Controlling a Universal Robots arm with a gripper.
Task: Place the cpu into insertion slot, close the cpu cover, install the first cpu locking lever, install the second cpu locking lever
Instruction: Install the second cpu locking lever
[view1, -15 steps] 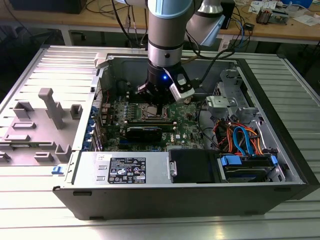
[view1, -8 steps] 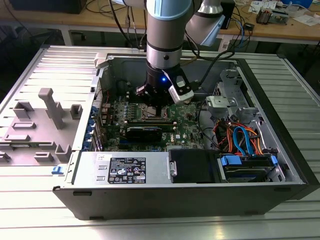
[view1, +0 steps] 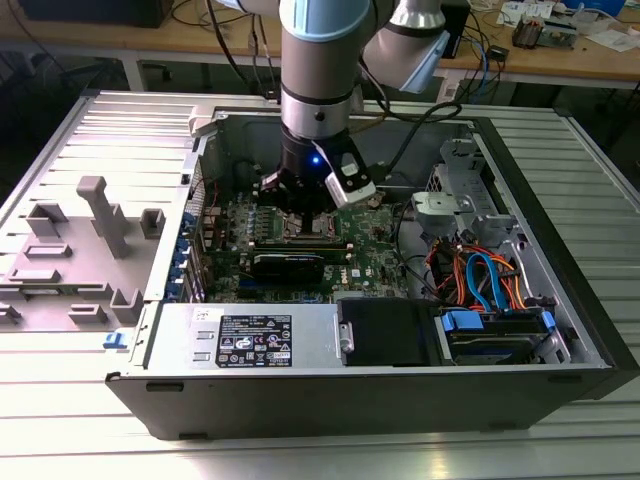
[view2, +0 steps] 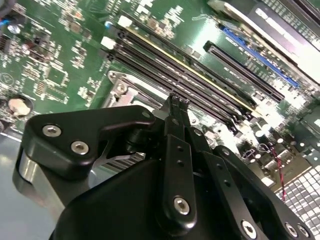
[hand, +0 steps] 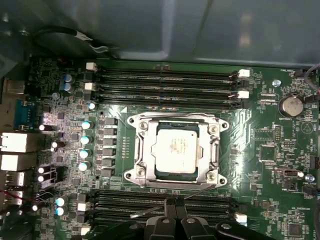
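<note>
In the first wrist view the cpu (hand: 175, 150), a silver square chip, lies flat in the insertion slot (hand: 131, 174) on the green board. The cpu cover (hand: 175, 119), a dull metal frame, lies down around the chip. A thin wire locking lever (hand: 150, 210) sticks out at a slant along one side of the socket, over the memory slots. My gripper (hand: 175, 202) is shut, its tips right at that lever; whether they touch it I cannot tell. The second wrist view shows the gripper (view2: 178, 100) with fingertips together just off the socket corner (view2: 120, 85). In the exterior view the gripper (view1: 305, 207) hangs over the socket.
Long black memory slots (hand: 165, 82) run on both sides of the socket. Capacitors (hand: 86, 137) and a coin battery (hand: 289, 105) stand nearby. The open case has a drive cage with orange and blue cables (view1: 480, 270) and a power supply (view1: 250, 340).
</note>
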